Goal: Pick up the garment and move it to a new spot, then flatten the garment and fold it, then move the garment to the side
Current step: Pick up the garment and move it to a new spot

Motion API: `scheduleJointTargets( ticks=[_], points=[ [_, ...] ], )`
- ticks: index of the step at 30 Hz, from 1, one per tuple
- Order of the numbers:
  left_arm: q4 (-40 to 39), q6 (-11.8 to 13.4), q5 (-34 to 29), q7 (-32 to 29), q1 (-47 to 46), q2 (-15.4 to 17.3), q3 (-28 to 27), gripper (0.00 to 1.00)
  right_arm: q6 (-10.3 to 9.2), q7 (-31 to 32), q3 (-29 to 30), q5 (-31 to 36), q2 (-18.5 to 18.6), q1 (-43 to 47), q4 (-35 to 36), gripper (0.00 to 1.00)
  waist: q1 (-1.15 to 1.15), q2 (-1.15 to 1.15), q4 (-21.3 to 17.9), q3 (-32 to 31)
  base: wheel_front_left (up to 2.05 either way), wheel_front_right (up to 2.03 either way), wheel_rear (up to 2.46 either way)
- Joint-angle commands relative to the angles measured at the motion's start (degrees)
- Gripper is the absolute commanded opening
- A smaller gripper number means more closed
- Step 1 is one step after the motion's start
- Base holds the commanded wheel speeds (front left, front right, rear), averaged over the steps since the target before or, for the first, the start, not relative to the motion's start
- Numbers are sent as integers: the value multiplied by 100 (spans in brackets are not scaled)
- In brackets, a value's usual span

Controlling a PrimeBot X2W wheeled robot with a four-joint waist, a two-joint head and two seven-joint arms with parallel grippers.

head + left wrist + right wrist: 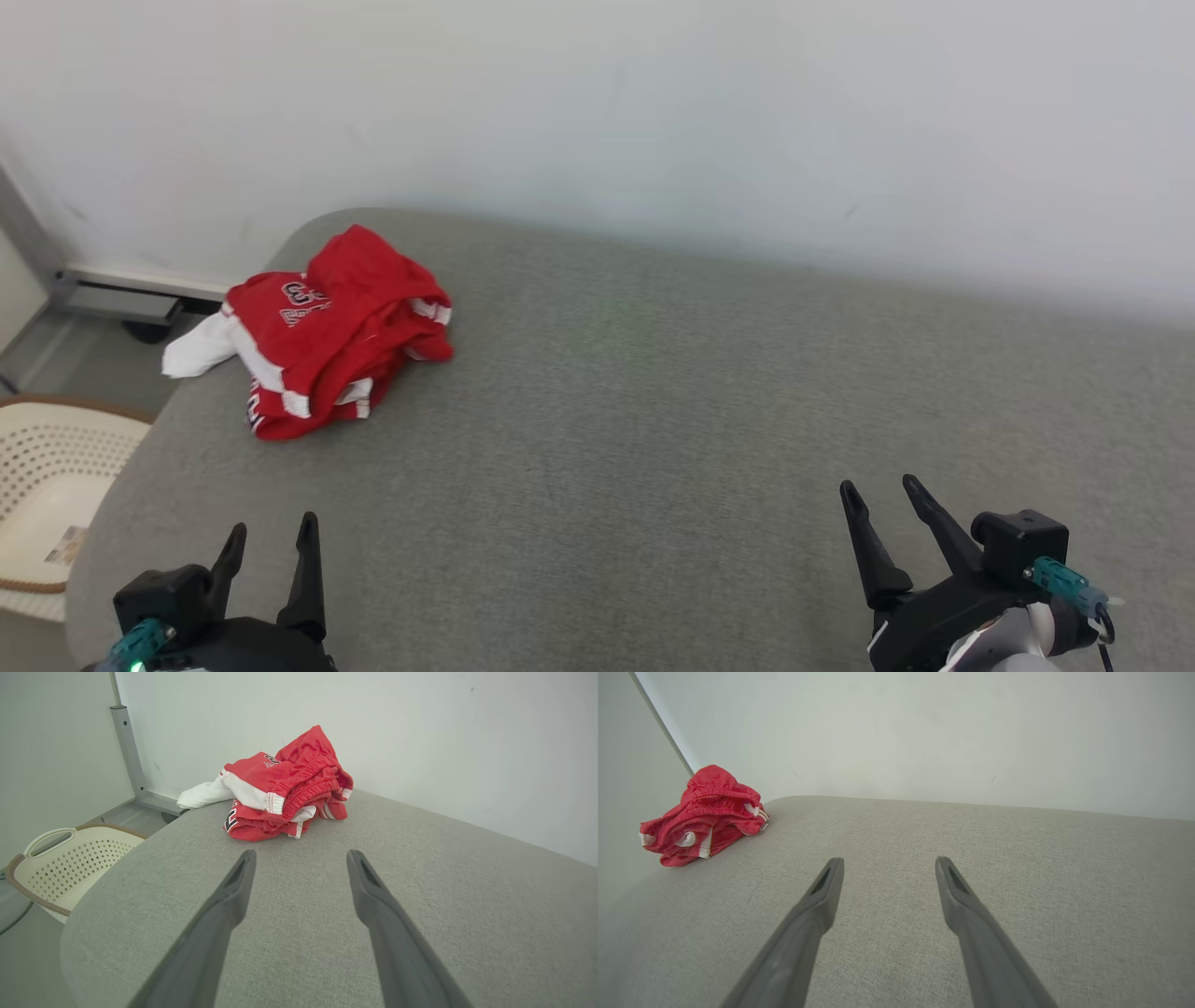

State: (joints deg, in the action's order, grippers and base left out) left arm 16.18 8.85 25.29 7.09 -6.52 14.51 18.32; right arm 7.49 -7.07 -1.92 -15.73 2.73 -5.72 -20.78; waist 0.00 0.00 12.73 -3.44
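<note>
- Garment (336, 327): red shorts with white trim, bunched in a heap on the grey fabric-covered counter (653, 420). It sits at the far left corner, close to the left edge. A white portion (198, 351) trails off over that edge.
- Left tool (273, 523): jaws wide, nothing between them, hovering over the near left corner.
- Right tool (878, 483): jaws wide, also empty, over the near right part of the counter.
- Key relation: the garment lies ahead of the left tool and well apart from it. In the left wrist view the heap (285, 798) sits almost dead centre beyond the fingertips (245, 858).
- From the right wrist view the heap (705, 816) is far off to the side, across most of the counter. The left arm is clearly the nearer one.
- Long axis: poorly defined, crumpled. In the head view the heap runs slightly longer left-to-right, its white end out across the left edge. The elastic waistband faces the left tool.
- Judgement: pick-up not yet begun. A near-straight forward reach by the left arm should meet the top folds.
- Risk: a shallow pinch may lift one layer only, or drag the heap off the left edge towards the basket (65, 457) standing below.
</note>
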Motion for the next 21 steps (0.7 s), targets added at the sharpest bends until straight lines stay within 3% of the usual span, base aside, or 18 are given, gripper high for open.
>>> scheduleJointTargets(
  ticks=[1,12,21],
  points=[
    [-24,19,22,3,55,39,-32,100,0,-23,-4,-42,30,19,15,100,0,0,270,-29,0,0,0],
    [-203,89,85,-85,90,179,-75,100,0,-116,-65,-216,30,2,-12,100,0,0,1050,-23,0,0,0],
    [-245,111,126,-112,21,188,-50,100,0,-168,-205,-277,31,-103,-87,100,0,0,1303,46,0,0,0]
  ],
)
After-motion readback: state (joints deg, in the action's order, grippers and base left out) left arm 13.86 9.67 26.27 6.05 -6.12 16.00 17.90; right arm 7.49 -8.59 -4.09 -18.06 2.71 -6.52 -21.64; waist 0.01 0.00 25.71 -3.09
